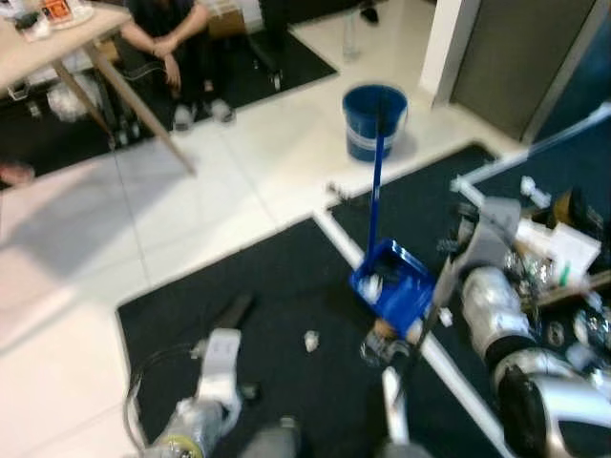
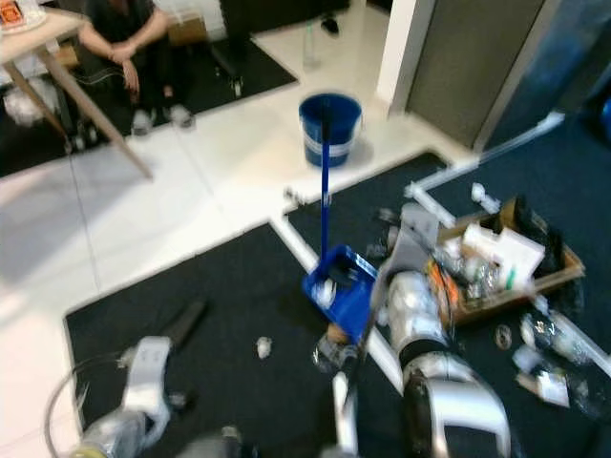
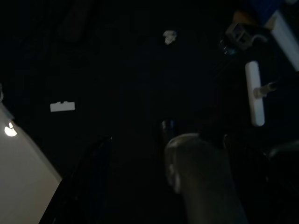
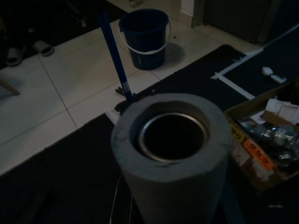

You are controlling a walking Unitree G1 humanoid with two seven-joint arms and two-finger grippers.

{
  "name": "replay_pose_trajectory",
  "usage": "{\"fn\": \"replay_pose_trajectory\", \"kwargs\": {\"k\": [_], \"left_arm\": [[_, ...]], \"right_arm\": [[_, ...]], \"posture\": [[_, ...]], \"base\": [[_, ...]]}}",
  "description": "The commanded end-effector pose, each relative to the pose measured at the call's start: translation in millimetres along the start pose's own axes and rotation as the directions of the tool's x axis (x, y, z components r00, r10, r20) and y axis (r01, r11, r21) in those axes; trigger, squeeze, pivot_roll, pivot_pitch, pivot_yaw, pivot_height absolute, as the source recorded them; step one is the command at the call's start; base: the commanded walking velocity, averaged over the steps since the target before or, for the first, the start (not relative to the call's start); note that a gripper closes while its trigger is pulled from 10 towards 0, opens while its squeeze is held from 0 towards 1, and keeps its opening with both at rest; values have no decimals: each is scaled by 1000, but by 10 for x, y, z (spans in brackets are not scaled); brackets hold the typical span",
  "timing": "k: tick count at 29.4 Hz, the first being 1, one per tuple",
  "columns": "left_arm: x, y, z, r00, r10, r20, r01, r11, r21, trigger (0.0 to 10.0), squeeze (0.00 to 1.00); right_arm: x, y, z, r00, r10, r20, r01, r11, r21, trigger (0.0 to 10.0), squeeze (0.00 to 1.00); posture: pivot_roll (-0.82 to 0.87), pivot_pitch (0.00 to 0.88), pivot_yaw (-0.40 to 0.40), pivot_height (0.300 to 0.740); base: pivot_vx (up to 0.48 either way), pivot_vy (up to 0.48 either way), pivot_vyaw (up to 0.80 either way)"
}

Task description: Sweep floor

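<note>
Litter, a small white crumpled scrap (image 1: 311, 340), lies on the black carpet left of the blue plastic dustpan (image 1: 394, 286); right claw (image 1: 441, 286) (nearer) grasps the grey foam-sleeved broom handle (image 4: 173, 140).

1. Dustpan (image 1: 396, 286) sits on carpet (image 1: 267, 305) centre-right, handle upright; bucket (image 1: 374, 119) behind it on tiles.
2. Paper scrap (image 1: 311, 340) lies on carpet, left of dustpan.
3. Cardboard box (image 2: 516, 258) w/ clutter on floor, right of dustpan.
4. Table (image 1: 57, 43) far left at back; seated person (image 1: 167, 43) just right of it, behind.
5. Left arm low at left, right arm at right.
</note>
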State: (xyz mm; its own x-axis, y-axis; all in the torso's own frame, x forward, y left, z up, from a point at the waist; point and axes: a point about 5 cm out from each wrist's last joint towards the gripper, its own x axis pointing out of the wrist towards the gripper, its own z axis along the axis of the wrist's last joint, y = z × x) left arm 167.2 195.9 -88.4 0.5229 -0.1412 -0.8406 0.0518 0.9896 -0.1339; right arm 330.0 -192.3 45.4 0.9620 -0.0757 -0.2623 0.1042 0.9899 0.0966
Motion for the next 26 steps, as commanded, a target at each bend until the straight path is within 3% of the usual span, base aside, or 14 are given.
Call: {"fn": "replay_pose_trajectory", "kwargs": {"k": [1, 12, 26], "left_arm": [[-7, 14, -11, 1000, 0, 2, 0, 1000, 12, 10000, 0], [-9, 22, 3, 1000, -4, 3, 4, 1000, 24, 10000, 0], [-3, 16, 31, 1000, -8, 7, 8, 1000, 24, 10000, 0]], "right_arm": [[-62, -80, -166, 997, -41, -65, 43, 998, 39, 10000, 0], [-69, -120, -180, 994, -82, -74, 86, 995, 59, 10000, 0], [-79, -270, -165, 981, -176, -85, 177, 984, 6, 10000, 0]], "posture": [[51, 0, 49, 740], [51, 0, 56, 740], [51, 0, 57, 740]], "base": [[322, 0, 0], [328, 0, 0], [330, 0, -768]]}}
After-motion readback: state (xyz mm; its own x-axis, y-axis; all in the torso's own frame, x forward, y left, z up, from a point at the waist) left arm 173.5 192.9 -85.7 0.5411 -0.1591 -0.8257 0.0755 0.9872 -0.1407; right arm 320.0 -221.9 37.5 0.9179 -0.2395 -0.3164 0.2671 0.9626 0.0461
